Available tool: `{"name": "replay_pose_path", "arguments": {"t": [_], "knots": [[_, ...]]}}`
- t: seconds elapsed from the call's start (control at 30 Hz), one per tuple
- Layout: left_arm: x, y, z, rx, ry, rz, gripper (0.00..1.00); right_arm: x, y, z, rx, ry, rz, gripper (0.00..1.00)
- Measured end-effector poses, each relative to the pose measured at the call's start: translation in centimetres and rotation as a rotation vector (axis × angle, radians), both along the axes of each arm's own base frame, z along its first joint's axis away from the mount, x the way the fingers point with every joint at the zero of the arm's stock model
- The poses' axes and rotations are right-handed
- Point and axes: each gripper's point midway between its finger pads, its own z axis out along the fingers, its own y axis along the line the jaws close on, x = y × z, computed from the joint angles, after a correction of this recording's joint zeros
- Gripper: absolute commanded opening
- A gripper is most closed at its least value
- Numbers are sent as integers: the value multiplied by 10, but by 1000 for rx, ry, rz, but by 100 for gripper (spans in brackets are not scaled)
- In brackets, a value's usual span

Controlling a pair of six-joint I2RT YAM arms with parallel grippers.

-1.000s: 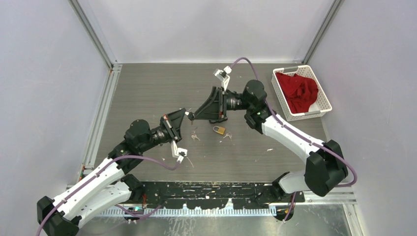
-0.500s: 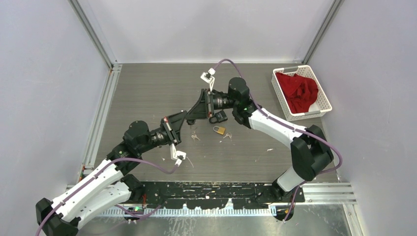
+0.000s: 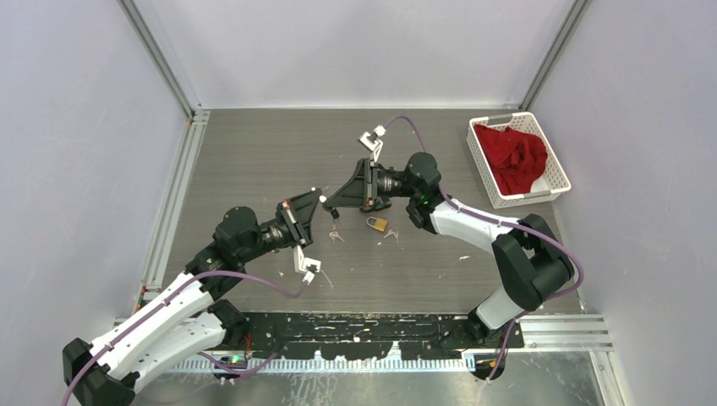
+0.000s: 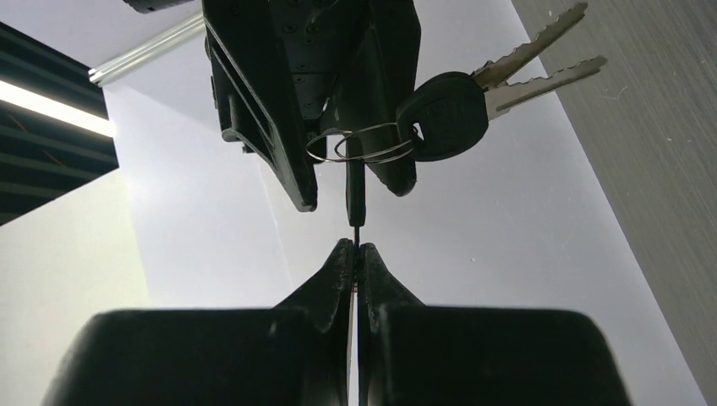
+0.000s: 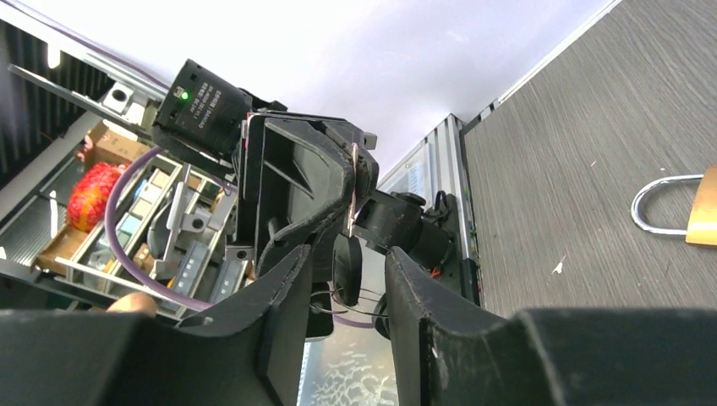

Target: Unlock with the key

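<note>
My left gripper (image 3: 318, 201) (image 4: 356, 250) is shut on the thin blade of a key (image 4: 356, 188) with a black head, held above the table. A wire ring on that key carries a second black-headed key bunch (image 4: 473, 95). My right gripper (image 3: 333, 200) (image 5: 347, 279) is open, with one finger on each side of the key's black head (image 5: 347, 264) and a gap on both sides. The brass padlock (image 3: 377, 224) (image 5: 686, 213) lies on the table just right of both grippers, untouched.
Small loose keys (image 3: 336, 236) lie on the table under the grippers, and more bits (image 3: 390, 235) lie near the padlock. A white basket (image 3: 529, 197) with a red cloth (image 3: 513, 160) stands at the back right. Grey walls close in the table.
The right arm's wrist swung left, then came back toward the middle and lower. Its fingertips stayed at the left gripper's tip. The left arm has hardly moved.
</note>
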Motion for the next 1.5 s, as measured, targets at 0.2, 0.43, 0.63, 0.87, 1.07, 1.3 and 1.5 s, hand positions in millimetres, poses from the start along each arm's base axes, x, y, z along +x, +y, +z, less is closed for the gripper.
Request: {"name": "replay_pose_path", "arguments": {"t": [0.2, 0.43, 0.63, 0.87, 1.07, 1.3, 1.5], "knots": [[6, 0, 2, -1, -16, 22, 0, 5, -2, 10, 43, 27, -33, 35], [12, 0, 2, 2, -29, 45, 0, 9, -1, 8, 45, 53, -64, 36], [16, 1, -1, 17, -31, 61, 0, 15, 0, -2, 13, 66, -89, 40], [19, 2, -1, 21, -35, 74, 0, 22, 1, -8, -5, 79, -127, 24], [21, 3, -3, 25, -32, 86, 0, 24, 1, -3, 13, 77, -146, 1], [21, 4, 1, 17, -42, 92, 51, 22, -1, 1, 40, 80, -145, 1], [22, 12, -10, 32, 24, 130, 99, 25, -10, -5, 4, 59, -129, 1]]}}
